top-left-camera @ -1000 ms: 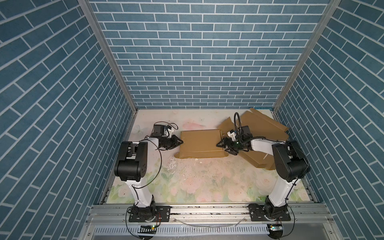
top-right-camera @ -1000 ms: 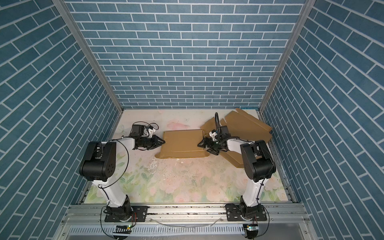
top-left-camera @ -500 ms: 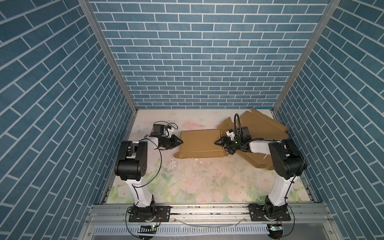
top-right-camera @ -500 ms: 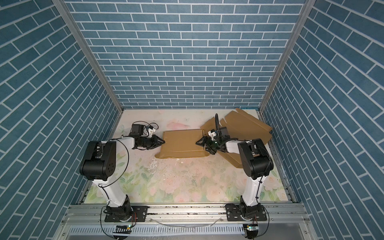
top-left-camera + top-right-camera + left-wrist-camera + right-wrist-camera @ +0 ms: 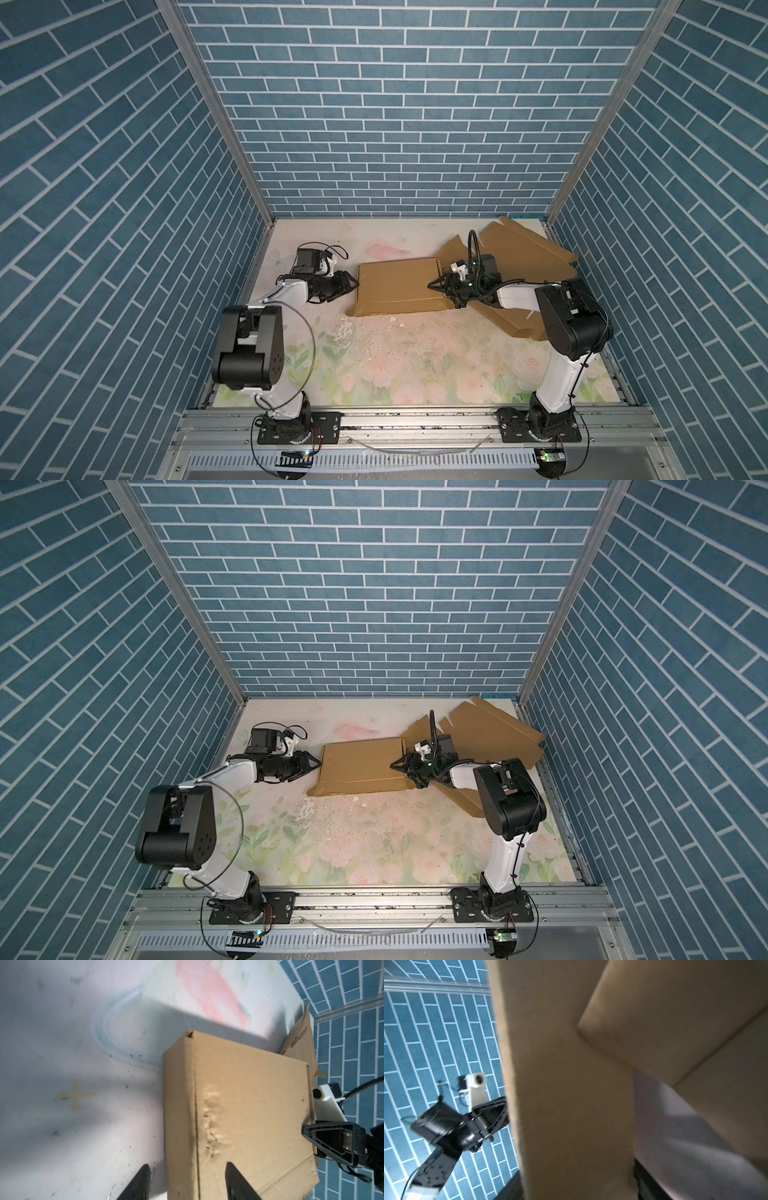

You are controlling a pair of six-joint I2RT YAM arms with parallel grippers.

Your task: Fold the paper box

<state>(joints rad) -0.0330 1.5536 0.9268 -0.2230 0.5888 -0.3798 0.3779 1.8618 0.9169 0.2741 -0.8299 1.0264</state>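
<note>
Squarely between both grippers, the paper box (image 5: 397, 284) lies toward the table's (image 5: 395, 365) far edge. Its left edge sits between the spread jaws of the left gripper (image 5: 354, 286); whether the right gripper (image 5: 432, 286) pinches it, I cannot tell

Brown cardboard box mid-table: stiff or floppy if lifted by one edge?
Probably light: the brown cardboard box is thin sheet. Likely to hinge, not stay rigid: a scored crease runs along it. Likely dents easily: there is a crumpled patch beside that crease.

Top views evenly lit; wrist views blurred, shadowed
</note>
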